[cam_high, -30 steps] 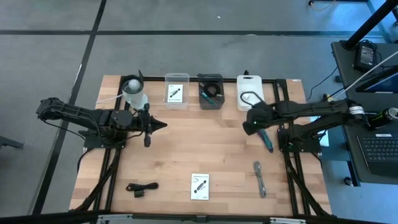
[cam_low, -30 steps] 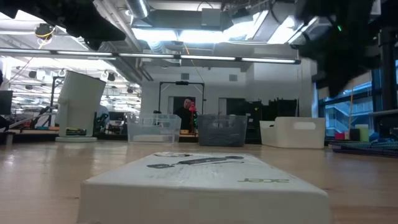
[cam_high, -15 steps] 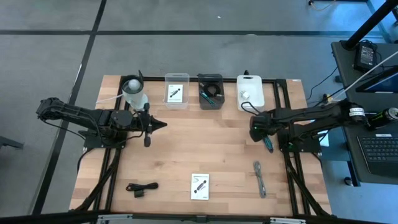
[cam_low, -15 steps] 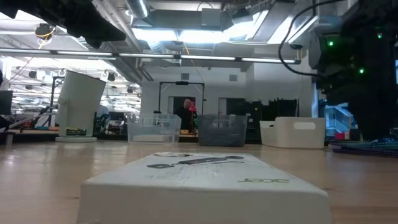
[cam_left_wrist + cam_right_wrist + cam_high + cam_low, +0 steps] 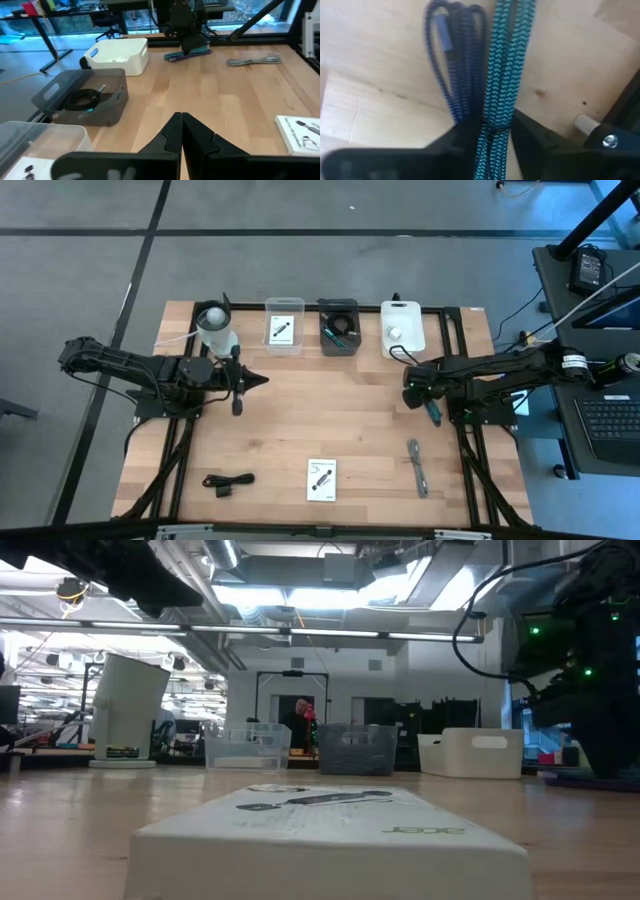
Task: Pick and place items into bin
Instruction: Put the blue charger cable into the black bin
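Bright overhead lights, glare; right wrist view blurred.

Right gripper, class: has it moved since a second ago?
Yes. The right gripper has shifted from beside the white bin toward the table's near edge, over the teal cable.

three bins (image 5: pixel 339 326) behind card (image 5: pixel 321 479)

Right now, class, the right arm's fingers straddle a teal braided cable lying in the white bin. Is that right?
Not quite. The right gripper does straddle the teal braided cable, but the cable lies on the bare wooden table, not in the white bin. The right wrist view shows it.
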You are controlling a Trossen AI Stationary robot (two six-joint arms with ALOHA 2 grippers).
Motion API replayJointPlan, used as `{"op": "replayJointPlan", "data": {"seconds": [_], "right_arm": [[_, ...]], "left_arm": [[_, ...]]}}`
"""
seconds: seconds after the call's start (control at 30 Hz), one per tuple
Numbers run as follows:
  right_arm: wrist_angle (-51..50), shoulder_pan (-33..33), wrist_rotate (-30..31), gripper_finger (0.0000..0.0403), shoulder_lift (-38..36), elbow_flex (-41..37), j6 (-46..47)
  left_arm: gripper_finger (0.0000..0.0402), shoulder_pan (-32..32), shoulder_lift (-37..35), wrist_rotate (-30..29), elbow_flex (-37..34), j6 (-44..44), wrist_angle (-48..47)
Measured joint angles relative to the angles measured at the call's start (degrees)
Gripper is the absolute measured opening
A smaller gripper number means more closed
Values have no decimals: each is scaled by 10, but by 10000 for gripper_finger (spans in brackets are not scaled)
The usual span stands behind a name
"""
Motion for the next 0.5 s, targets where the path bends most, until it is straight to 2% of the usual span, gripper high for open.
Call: {"op": "replayJointPlan", "data": {"seconds": [0.1,0.27,0.5], "right_arm": [[-12,0,1,25,0,10,7],[-45,0,13,36,0,67,-3],[-120,0,25,20,0,218,-19]], "left_arm": [[2,0,0,-13,0,0,0],[2,0,0,-26,0,0,0],[2,0,0,-26,0,0,0]]}}
